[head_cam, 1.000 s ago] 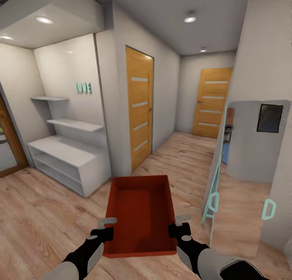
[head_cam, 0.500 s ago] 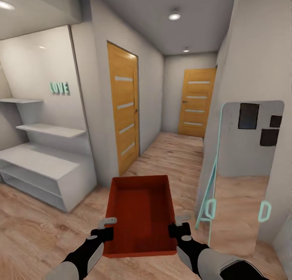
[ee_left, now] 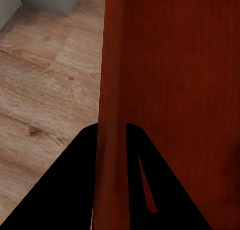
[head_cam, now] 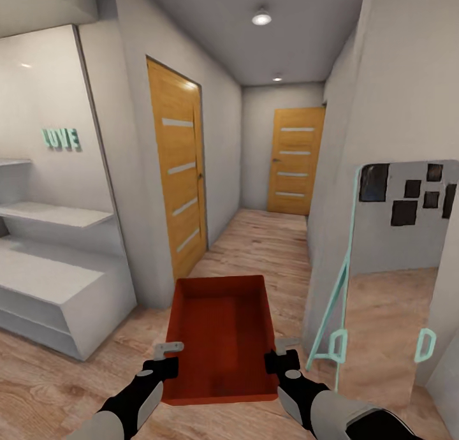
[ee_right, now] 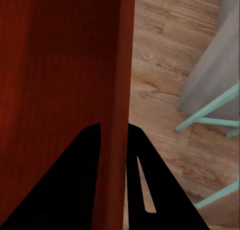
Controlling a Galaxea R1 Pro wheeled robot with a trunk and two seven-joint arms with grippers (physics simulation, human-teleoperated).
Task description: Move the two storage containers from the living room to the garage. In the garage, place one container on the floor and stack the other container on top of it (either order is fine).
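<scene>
The robot stands in a hallway with a light wood plank floor (head_cam: 268, 249), carrying one orange-red bin (head_cam: 220, 338) level in front of its trunk, open side up. The left gripper (head_cam: 167, 358) has its fingers clamped on the bin's left wall near the corner closest to the robot, one finger inside and one outside; the left wrist view shows the wall (ee_left: 112, 140) running up between the two dark fingers (ee_left: 75, 190). The right gripper (head_cam: 282, 354) is clamped the same way on the bin's right wall (ee_right: 117, 140), a finger (ee_right: 70, 190) on each side. To the left sits a white shelf unit (head_cam: 57, 287) with mint "LOVE" letters (head_cam: 61, 138) on the wall above it. A wooden door (head_cam: 178, 172) stands on the left wall and another door (head_cam: 294, 161) closes the far end of the hall. On the right, a standing mirror with a mint frame (head_cam: 389, 280) leans against the wall, just beside the bin.
</scene>
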